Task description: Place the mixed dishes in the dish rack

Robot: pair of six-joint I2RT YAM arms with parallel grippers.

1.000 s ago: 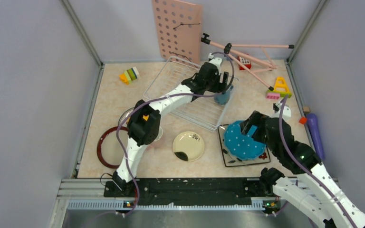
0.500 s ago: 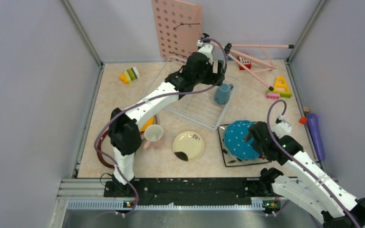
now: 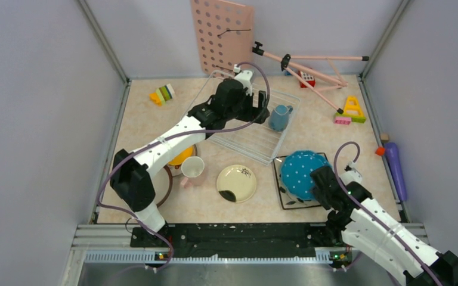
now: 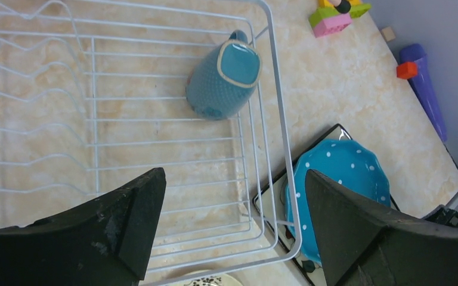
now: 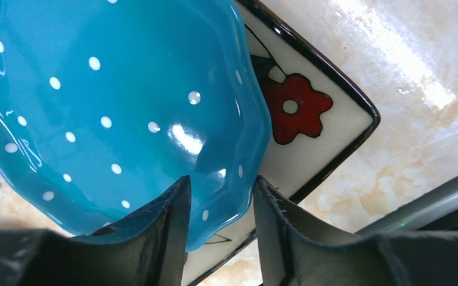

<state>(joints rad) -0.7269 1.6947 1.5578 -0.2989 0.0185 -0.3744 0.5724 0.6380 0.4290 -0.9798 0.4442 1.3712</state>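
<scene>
Left: dark-red-rimmed round plate (image 3: 164, 185), partly under L arm. Just right: orange-yellow bowl (image 3: 182, 156), pink cup (image 3: 192, 167), then cream round plate w/ black blotch (image 3: 237, 183), all on table. Far centre: white wire dish rack (image 3: 244, 140), blue ceramic cup (image 4: 223, 83) standing in its right end. L gripper (image 4: 232, 176) over rack, fingers wide apart, nothing held. Near right: R gripper (image 5: 220, 190) closing on rim of teal polka-dot plate (image 5: 113, 107), which lies on square flowered plate (image 5: 310, 119).
</scene>
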